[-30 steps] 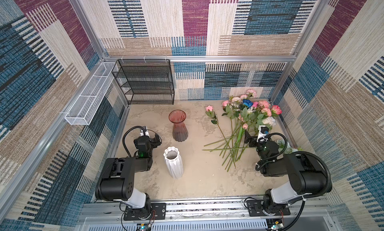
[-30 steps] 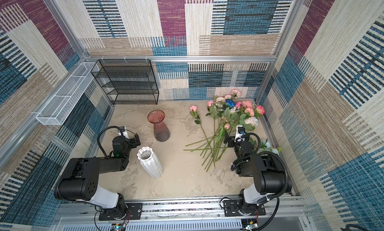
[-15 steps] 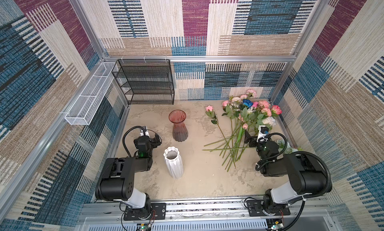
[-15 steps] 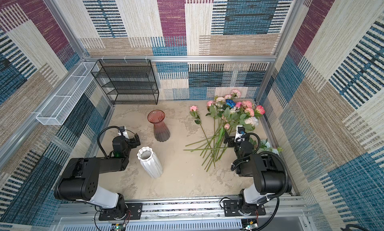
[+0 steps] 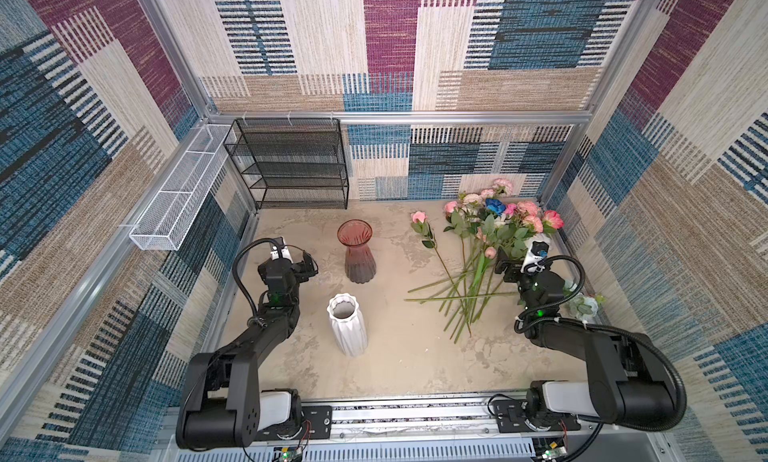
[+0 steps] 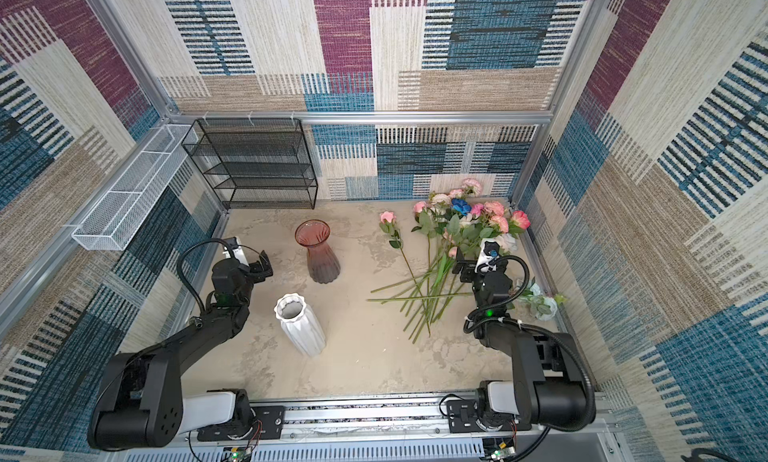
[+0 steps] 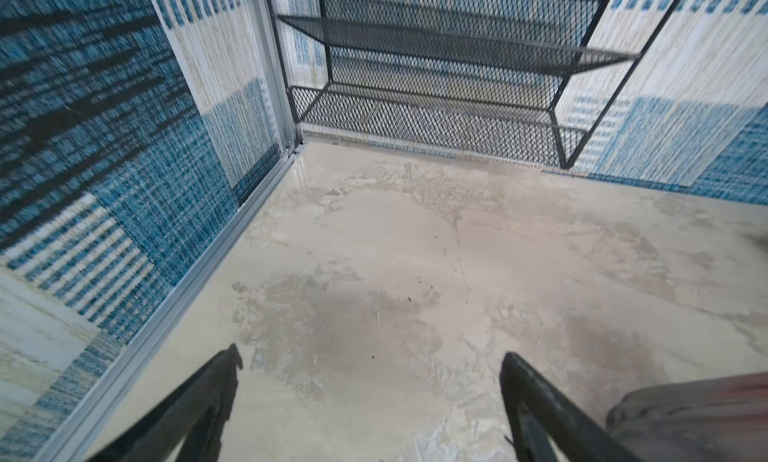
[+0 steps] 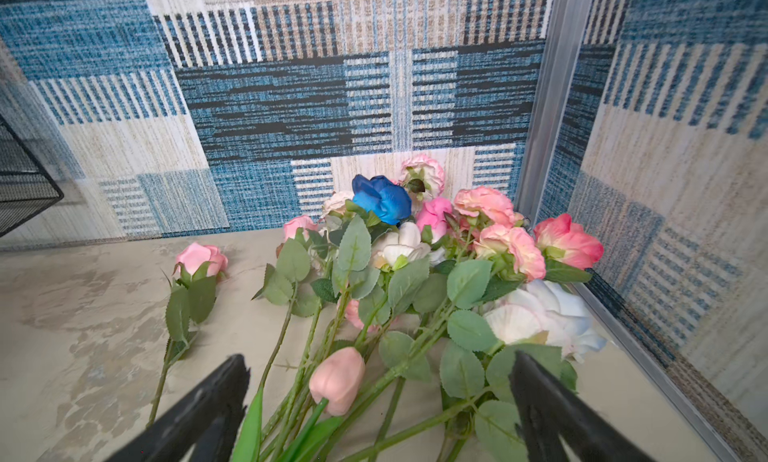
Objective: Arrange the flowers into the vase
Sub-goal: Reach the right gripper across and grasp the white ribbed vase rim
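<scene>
Right gripper (image 8: 379, 362) hangs wide open over the stems of the flowers (image 8: 374, 273), holding nothing; left gripper (image 7: 370, 356) is likewise spread and empty above bare table (image 7: 415, 252); the pink glass vase (image 5: 356, 252) and white ribbed vase (image 5: 347, 331) both stand empty (which is meant, I cannot tell); the flowers lie heaped by the far right corner, so the whole job remains.

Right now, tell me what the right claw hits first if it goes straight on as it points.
Likely the pale pink closed bud, straight ahead of the open right claw, in the heap of green-stemmed artificial flowers; depth is unclear.
</scene>
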Robot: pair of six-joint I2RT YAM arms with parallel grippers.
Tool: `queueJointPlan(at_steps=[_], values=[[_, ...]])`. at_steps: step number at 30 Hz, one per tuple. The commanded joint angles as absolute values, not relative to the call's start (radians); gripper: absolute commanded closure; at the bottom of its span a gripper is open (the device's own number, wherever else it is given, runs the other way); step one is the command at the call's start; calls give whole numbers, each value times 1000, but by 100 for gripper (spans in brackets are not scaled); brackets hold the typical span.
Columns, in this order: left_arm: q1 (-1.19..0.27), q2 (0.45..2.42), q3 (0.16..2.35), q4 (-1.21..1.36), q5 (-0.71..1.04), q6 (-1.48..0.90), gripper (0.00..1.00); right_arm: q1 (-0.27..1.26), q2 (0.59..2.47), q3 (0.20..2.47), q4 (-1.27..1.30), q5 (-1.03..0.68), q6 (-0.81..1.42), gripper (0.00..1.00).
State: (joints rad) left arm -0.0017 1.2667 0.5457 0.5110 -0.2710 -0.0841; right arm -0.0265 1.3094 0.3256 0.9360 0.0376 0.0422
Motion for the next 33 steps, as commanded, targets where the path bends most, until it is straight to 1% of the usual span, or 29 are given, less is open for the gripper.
queueJointPlan(at_steps=[1,4,6,9,11,12,14,16,18,20,22,24,26,30,33], values=[[2,1195,593,330,-348,-145,1,-26,1241,366,774,96,122,1],[9,1137,639,281,-369,-260,1,-27,1190,436,630,180,238,0],[11,1118,687,187,-432,-421,1,-26,1177,488,536,214,336,0],[26,1074,752,-31,-429,-688,1,-26,1155,538,420,146,510,0],[38,1017,764,-250,-471,-1011,1,-30,1150,593,225,160,712,0],[52,991,748,-247,-438,-1039,1,-35,1151,593,238,104,700,0],[79,920,688,-154,-319,-975,1,-37,1159,566,333,-54,665,0],[87,875,665,-115,-242,-936,1,-37,1166,536,404,-137,712,0],[88,826,644,-91,-191,-942,1,-37,1170,525,454,-253,711,0],[89,758,595,-6,-119,-956,1,-32,1186,562,417,-351,685,0],[89,679,560,1,-86,-1024,0,4,1195,611,334,-386,631,0],[89,619,564,-65,-70,-1032,1,72,1182,639,276,-379,571,1],[88,591,617,-207,-16,-997,3,156,1151,646,236,-332,522,1],[86,609,723,-516,105,-898,24,264,1105,630,207,-310,511,1],[86,584,693,-622,144,-907,27,338,1086,635,195,-351,493,1]])
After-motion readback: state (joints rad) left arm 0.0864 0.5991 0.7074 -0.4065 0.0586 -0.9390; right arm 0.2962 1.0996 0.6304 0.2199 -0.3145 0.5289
